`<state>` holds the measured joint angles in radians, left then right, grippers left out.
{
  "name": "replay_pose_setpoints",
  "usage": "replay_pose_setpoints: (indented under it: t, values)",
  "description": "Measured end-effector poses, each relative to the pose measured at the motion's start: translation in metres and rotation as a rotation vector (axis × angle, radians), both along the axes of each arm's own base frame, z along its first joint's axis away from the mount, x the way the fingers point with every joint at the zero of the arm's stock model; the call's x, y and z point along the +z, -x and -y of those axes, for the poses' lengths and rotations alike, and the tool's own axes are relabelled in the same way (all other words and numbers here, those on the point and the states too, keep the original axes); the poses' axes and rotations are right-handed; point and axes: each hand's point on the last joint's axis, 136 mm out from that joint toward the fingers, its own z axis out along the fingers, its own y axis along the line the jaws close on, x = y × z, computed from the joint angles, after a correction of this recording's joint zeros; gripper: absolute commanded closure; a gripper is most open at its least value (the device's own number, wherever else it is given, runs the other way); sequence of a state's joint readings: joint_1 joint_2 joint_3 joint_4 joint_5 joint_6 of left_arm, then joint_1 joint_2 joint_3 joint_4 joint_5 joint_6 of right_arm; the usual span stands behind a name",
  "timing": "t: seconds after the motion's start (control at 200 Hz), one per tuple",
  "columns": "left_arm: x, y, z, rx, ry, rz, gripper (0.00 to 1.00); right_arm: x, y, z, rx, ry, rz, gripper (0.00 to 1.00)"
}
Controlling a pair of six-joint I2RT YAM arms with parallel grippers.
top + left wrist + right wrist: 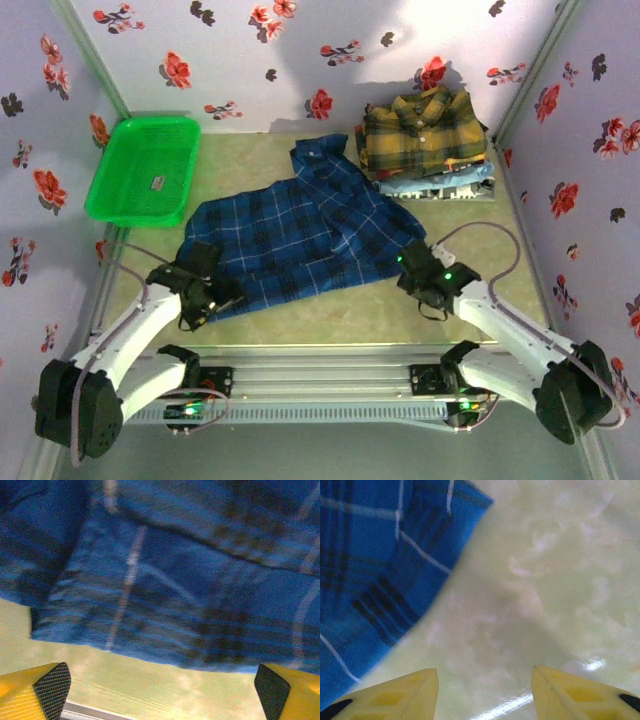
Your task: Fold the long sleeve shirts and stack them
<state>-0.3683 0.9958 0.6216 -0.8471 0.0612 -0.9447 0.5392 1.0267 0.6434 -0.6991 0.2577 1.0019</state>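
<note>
Two empty pincers: your left pincer (162, 692) gapes wide just short of the blue plaid shirt (190, 580), its hem at 12 o'clock. Your right pincer (485, 690) stands half-parted over bare bench (545, 580), cloth at 10 o'clock. Pinch both near corners evenly before folding.

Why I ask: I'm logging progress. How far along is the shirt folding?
Done: a mustard plaid shirt lies folded atop light blue shirts at the back right. In hand: the dark blue plaid shirt lies spread and rumpled, the left gripper and right gripper open at its edges, holding nothing. Left: fold it and stack it.
</note>
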Motion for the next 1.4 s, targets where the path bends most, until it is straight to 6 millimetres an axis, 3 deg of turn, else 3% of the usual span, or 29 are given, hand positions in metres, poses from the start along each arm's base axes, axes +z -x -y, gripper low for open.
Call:
replay_pose_setpoints:
  t: [0.135,0.24,0.34,0.505,0.65,0.915,1.2,1.4]
  values:
    - [0.023,-0.032,0.028,-0.014,0.110,0.062,0.15,0.001,-0.041,-0.010,0.002,-0.054,-0.017,0.63]
    - [0.020,-0.047,0.041,0.002,0.155,0.068,0.23,-0.006,-0.074,-0.033,0.056,-0.084,-0.036,0.66]
    - [0.006,-0.052,0.040,0.029,0.145,0.035,0.27,-0.020,-0.095,-0.045,0.070,-0.089,-0.045,0.68]
    - [-0.024,-0.049,0.012,0.103,0.073,-0.055,0.28,-0.051,-0.093,-0.038,0.010,-0.045,-0.115,0.75]
    - [-0.033,-0.048,-0.018,0.138,0.004,-0.084,0.28,-0.067,-0.080,-0.027,-0.049,0.022,-0.155,0.76]
    - [-0.046,-0.047,-0.056,0.170,-0.049,-0.138,0.26,-0.069,-0.049,-0.043,-0.011,0.122,-0.164,0.75]
    - [-0.044,-0.045,-0.072,0.151,-0.070,-0.148,0.23,-0.071,0.033,-0.055,0.037,0.153,-0.212,0.74]
    - [-0.037,-0.051,-0.071,0.120,-0.059,-0.124,0.14,-0.067,0.079,-0.067,0.068,0.146,-0.248,0.52]
